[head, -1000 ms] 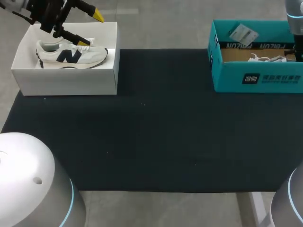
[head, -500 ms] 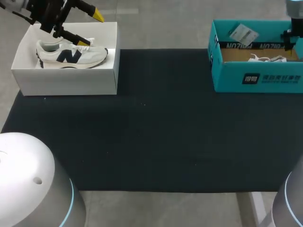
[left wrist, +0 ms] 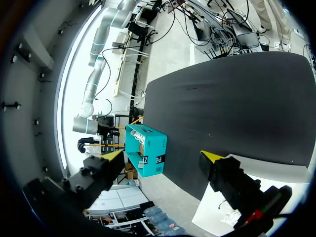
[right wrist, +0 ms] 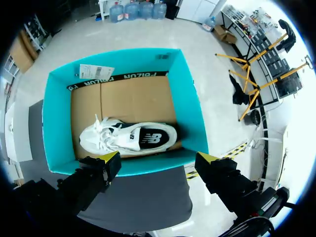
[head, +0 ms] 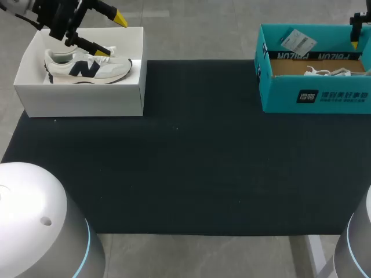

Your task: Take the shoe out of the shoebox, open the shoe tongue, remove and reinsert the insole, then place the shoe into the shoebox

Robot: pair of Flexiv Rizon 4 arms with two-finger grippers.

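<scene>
Lying in teal shoebox (right wrist: 57,118), shoe (right wrist: 128,137), directly below splayed right gripper (right wrist: 158,158)

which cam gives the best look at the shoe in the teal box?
Right wrist view: it looks straight down into the teal box, whole shoe visible. Head view shows only its laces above the box wall. Left wrist view shows the box's outside, only part of the shoe.

The right arm's yellow-tipped gripper (head: 355,36) has lifted up and back from the right end of the open teal cardboard shoebox (head: 313,95). This uncovers more of the white lace-up shoe (head: 328,72) inside.
</scene>
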